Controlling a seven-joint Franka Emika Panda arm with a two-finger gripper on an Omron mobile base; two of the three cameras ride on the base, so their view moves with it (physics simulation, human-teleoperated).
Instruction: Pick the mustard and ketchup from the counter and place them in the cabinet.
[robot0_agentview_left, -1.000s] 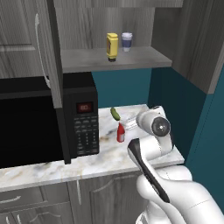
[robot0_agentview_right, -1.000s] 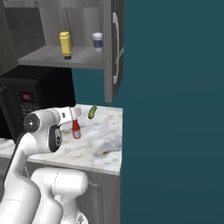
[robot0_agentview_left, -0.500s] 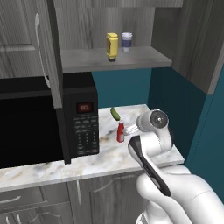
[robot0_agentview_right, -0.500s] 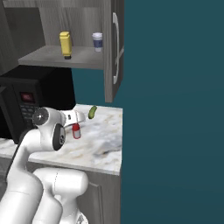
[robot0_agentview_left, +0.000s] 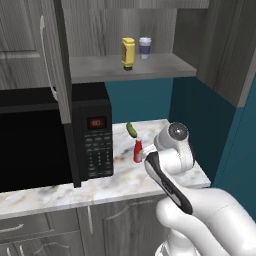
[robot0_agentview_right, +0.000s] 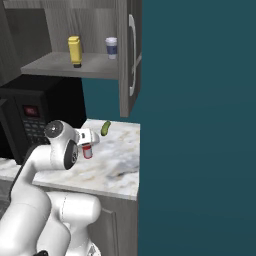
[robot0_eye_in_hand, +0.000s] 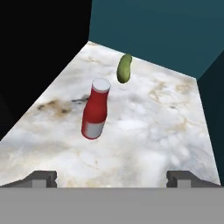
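Ketchup (robot0_eye_in_hand: 95, 111) upright on counter (robot0_eye_in_hand: 144, 131), near pickle (robot0_eye_in_hand: 124, 68). Mustard (robot0_agentview_left: 128, 52) already on cabinet (robot0_agentview_left: 150, 67) shelf. Gripper (robot0_eye_in_hand: 111, 178) spread wide, empty, short of bottle. Likely light, stiff, smooth plastic; grasp mid-body.

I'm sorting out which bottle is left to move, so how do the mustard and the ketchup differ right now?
The mustard is yellow and squat; the ketchup is red, slimmer, with a white cap. The mustard already stands on the cabinet shelf beside a paper cup, while the ketchup stands on the counter near a green pickle, ahead of the open gripper. The mustard stands cap down, the ketchup upright, untouched.
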